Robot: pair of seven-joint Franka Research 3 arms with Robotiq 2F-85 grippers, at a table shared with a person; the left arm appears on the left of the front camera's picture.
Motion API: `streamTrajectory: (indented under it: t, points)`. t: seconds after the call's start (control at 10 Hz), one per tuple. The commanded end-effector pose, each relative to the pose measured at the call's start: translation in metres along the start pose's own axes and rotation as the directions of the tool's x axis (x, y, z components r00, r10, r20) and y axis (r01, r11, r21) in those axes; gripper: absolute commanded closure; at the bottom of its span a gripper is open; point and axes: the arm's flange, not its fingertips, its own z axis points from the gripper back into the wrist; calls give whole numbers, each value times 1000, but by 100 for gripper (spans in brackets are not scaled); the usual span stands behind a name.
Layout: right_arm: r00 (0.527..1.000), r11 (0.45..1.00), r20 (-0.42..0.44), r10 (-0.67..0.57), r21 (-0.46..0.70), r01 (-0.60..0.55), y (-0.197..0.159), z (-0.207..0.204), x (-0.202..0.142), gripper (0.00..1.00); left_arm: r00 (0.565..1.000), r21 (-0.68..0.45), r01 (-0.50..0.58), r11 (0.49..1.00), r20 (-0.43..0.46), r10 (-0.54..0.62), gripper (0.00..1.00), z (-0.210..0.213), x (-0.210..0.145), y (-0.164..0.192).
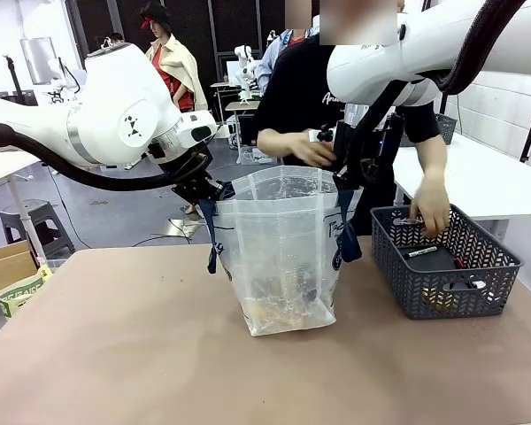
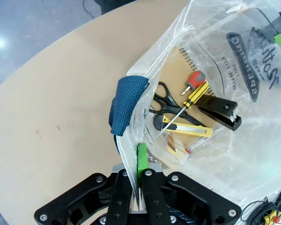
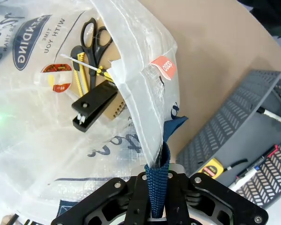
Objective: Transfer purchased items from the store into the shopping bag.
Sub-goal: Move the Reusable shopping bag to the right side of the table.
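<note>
Translucent whitish plastic stands at the middle of the table (image 1: 115, 336) in the front view. It is the shopping bag (image 1: 283, 248), upright with its mouth held open. Our left fingers (image 1: 209, 189) are clamped on its rim at ten o'clock. Our right fingers (image 1: 352, 177) grip its navy handle (image 1: 347, 239) at two o'clock. Dark and yellowish purchased items (image 1: 283, 305) lie heaped on the bag's bottom. Just beside the bag, at three o'clock, sits the grey lattice basket (image 1: 389, 257). The person's hand (image 1: 432, 208) reaches into it from twelve o'clock, above a marker (image 1: 422, 252). The person's other hand (image 1: 311, 149) hovers near the bag's far rim.

From the left wrist we see our left fingers (image 2: 141, 161) closed flat on the bag's plastic edge, with a navy handle (image 2: 126, 105) folded over at eleven o'clock of them. Toward one o'clock, inside the bag, lie black scissors (image 2: 166, 96), a stubby red-and-grey screwdriver (image 2: 193, 89), a yellow-and-black screwdriver, a yellow utility knife (image 2: 185, 130) and a black stapler (image 2: 220, 112). Most of them rest on a brown spiral notebook (image 2: 178, 65).

From the right wrist, our right fingers (image 3: 171, 194) pinch the navy handle (image 3: 158, 180). The bag (image 3: 61, 150) spreads toward ten o'clock, with scissors (image 3: 91, 37), stapler (image 3: 93, 105) and a tape roll (image 3: 56, 75) inside. The basket (image 3: 225, 126) lies at three o'clock. It holds a marker (image 3: 274, 116), pens (image 3: 253, 168) and a small yellow thing (image 3: 214, 168), perhaps a tape measure.
</note>
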Motion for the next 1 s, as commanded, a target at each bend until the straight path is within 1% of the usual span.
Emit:
streamTrajectory:
  t: [0.0, 0.9]
  points:
    - [1000, 1000, 0, -4, 0, 4, 0, 0, -1, 100, 1000, 8, -5, 1000, 1, 5, 100, 0, 0, 1]
    - [1000, 1000, 0, -4, 0, 4, 0, 0, -1, 100, 1000, 8, -5, 1000, 1, 5, 100, 0, 0, 1]
